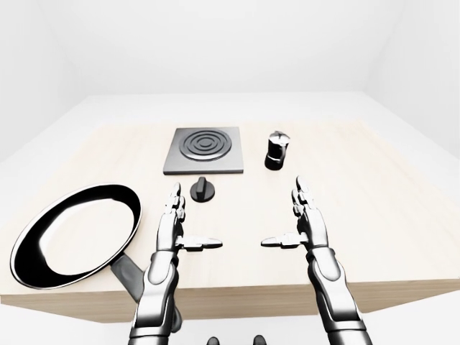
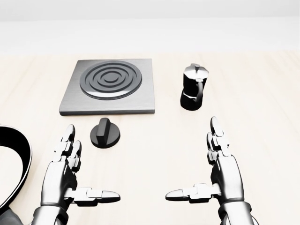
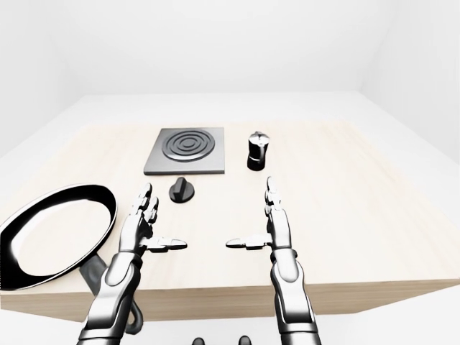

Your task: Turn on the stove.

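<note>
The stove point(image 2: 108, 86) sits as a flat grey slab with a ringed burner toward the top left of the wooden table point(image 2: 262, 93) in the head view, and its black knob point(image 2: 105, 133) lies just below it on the table, apart from the slab's near edge. That knob is what matters here — a low round disc with a raised ridge across the top, probably rigid and smooth, so the ridge looks like the place to pinch, thumb on one side and fingers on the other, then twist. It probably won't take much force, but slick plastic on metal fingertips could slip if the grip is shallow. The left hand point(image 2: 67, 173) hovers low in the head view, below and a bit left of the knob, fingers straight and thumb out sideways, holding nothing. The right hand point(image 2: 218, 171) mirrors it on the other side, also spread wide and empty — well apart from the knob. A moka pot point(image 2: 193, 87) stands upright just right of the stove, and a black frying pan point(image 1: 75, 233) rests at the table's left edge, handle hanging over the near side.
</note>
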You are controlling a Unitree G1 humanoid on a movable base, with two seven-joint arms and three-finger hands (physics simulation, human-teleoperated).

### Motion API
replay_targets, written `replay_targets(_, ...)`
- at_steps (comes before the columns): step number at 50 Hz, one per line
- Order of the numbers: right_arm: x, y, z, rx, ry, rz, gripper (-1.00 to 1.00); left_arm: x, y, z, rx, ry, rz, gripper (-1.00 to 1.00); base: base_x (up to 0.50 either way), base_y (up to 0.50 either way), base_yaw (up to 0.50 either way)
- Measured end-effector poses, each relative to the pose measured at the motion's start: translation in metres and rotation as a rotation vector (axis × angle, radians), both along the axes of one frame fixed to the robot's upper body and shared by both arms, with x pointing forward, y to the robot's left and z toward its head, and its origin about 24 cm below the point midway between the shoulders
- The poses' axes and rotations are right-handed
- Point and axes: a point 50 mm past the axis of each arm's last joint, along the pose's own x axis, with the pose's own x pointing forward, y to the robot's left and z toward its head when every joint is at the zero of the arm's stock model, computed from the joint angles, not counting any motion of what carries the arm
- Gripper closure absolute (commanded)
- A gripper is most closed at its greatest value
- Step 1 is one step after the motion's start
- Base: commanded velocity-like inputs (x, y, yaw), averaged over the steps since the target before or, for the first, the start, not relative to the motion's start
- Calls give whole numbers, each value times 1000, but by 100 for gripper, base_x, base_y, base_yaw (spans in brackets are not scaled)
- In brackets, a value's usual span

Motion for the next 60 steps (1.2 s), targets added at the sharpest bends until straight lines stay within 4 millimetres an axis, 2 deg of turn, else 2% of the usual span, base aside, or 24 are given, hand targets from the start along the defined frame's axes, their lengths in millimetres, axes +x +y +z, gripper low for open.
replay_targets(26, 0, 1, 0, -2, -1, 3, -100, 0, 0, 0, -2, -1, -3, -100, 31, 0, 0)
replay_targets(60, -1, 1, 0, -7, -1, 8, -100, 1, 2, -1, -5, 10, 1, -100, 0, 0, 0)
